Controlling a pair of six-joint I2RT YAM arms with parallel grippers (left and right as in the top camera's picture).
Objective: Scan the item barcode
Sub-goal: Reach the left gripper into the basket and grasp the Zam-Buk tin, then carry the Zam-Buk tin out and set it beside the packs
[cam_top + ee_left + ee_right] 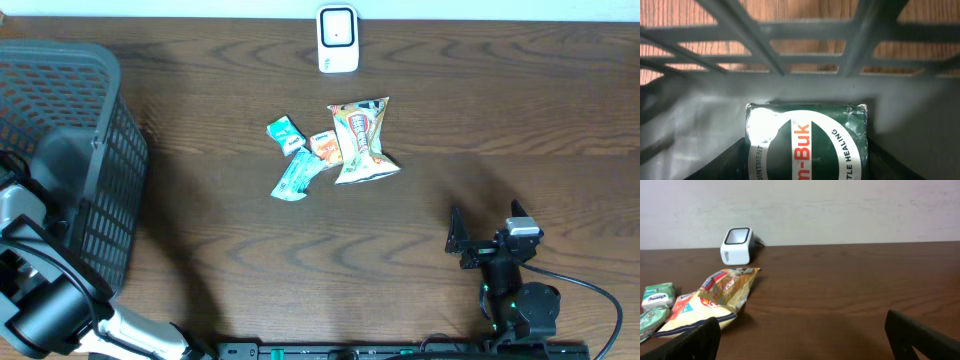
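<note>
Seen from the left wrist, a dark green ointment box (pixel 807 145) with a white band and orange lettering lies on the grey basket floor. My left gripper (pixel 807 167) has a dark finger pressed against each side of the box. From overhead this gripper is seen reaching into the basket (pixel 110 110). The white barcode scanner (pixel 338 38) stands at the table's far edge and shows in the right wrist view too, as the scanner (pixel 737 245). My right gripper (pixel 487 235) rests open near the front right, with nothing between its fingers (pixel 695 340).
A yellow snack bag (pixel 362 140), two teal packets (pixel 284 131) (pixel 295 178) and a small orange packet (pixel 324 146) lie mid-table. The basket's slatted wall (pixel 790 35) rises just ahead of the left gripper. The left arm (pixel 45 300) reaches in from the front left.
</note>
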